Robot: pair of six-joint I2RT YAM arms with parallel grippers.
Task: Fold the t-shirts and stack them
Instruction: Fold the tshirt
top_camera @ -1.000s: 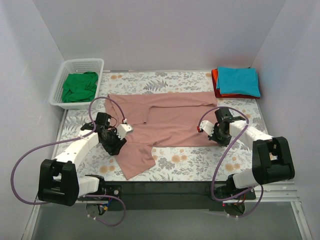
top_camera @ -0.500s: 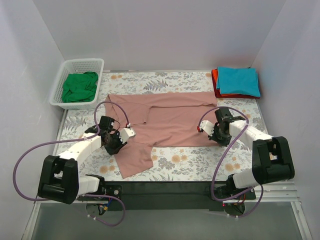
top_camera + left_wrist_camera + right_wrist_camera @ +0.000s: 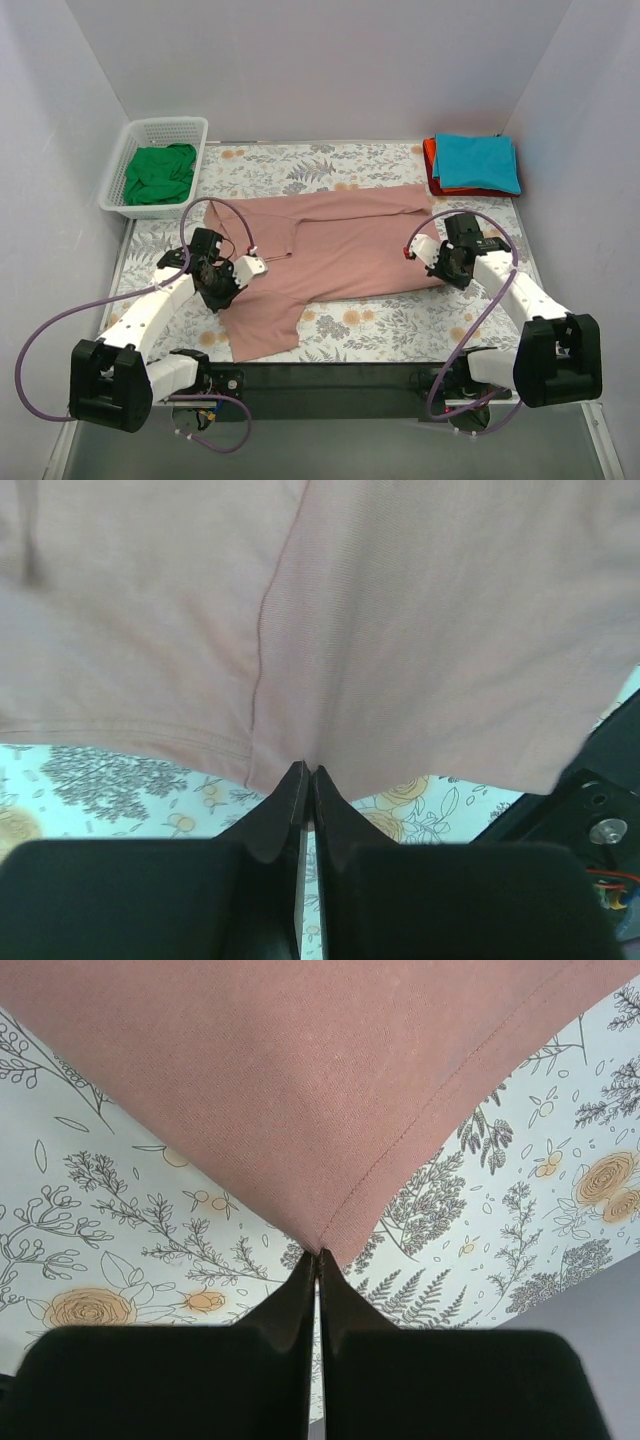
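The dusty-pink t-shirt (image 3: 330, 245) lies spread across the middle of the floral cloth, plain side up, one part trailing toward the near edge. My left gripper (image 3: 222, 285) is shut on its left edge near a seam (image 3: 308, 768); the fabric (image 3: 400, 630) hangs lifted in the left wrist view. My right gripper (image 3: 443, 262) is shut on the shirt's right hem corner (image 3: 320, 1252), held above the cloth. A green t-shirt (image 3: 160, 173) lies crumpled in the white basket. A folded teal t-shirt (image 3: 477, 161) lies on a folded red-orange one (image 3: 432, 165) at the back right.
The white mesh basket (image 3: 135, 135) stands at the back left. The floral table cloth (image 3: 400, 320) covers the table. White walls close in on three sides. The black rail (image 3: 330, 375) with the arm bases runs along the near edge.
The left gripper has closed on the pink shirt. The right gripper rose a little, the left stayed near the shirt's left edge; the shirt now lies more stretched and slanted.
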